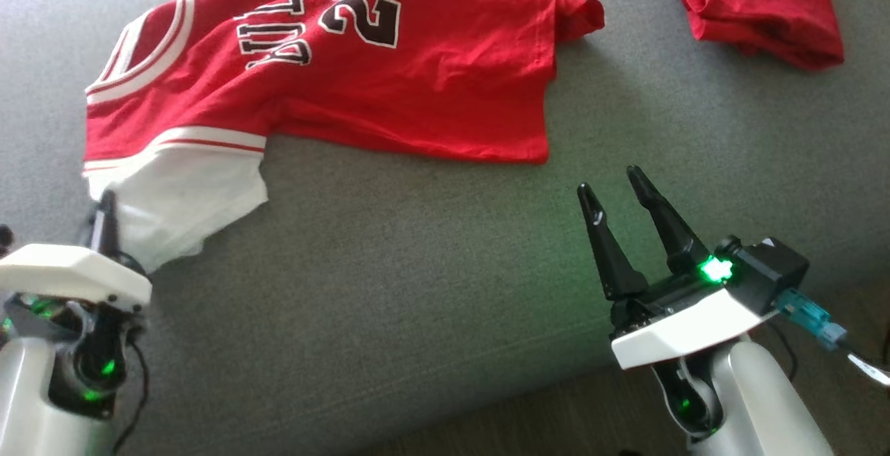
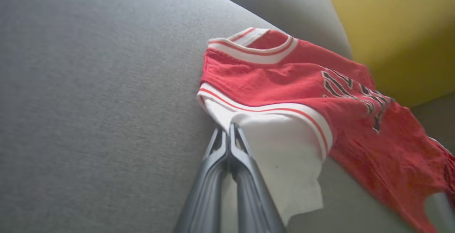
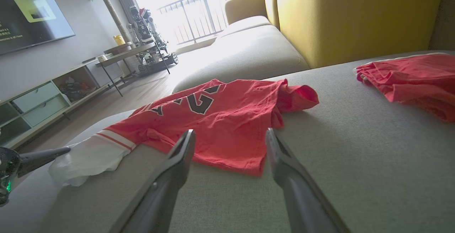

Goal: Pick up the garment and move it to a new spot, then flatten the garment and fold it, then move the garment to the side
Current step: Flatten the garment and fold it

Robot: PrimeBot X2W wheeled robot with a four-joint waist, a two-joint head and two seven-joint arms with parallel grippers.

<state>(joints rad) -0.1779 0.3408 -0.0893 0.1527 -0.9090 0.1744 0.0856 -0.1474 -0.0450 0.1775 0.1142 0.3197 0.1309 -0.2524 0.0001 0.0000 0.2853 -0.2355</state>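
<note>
The garment [image 1: 417,60] is a red jersey with black lettering, white trim and a white sleeve, lying spread on the grey cushion [image 1: 417,282]. My left gripper [image 1: 104,209] is at the jersey's near left corner, shut on the edge of the white sleeve [image 2: 284,144]. In the left wrist view its fingertips [image 2: 227,130] meet right at the sleeve's hem. My right gripper [image 1: 615,188] hovers open over bare cushion, a little short of the jersey's lower hem [image 3: 227,158]. The right wrist view shows the garment [image 3: 220,119] ahead of the right gripper [image 3: 229,137], with the left gripper [image 3: 42,155] at far left.
A second red garment [image 1: 765,4] lies folded at the far right of the cushion. A yellow backrest [image 3: 355,12] rises behind the seat. The cushion's front edge drops to the wooden floor [image 1: 556,407] near my right arm. A TV stand [image 3: 42,98] lines the far wall.
</note>
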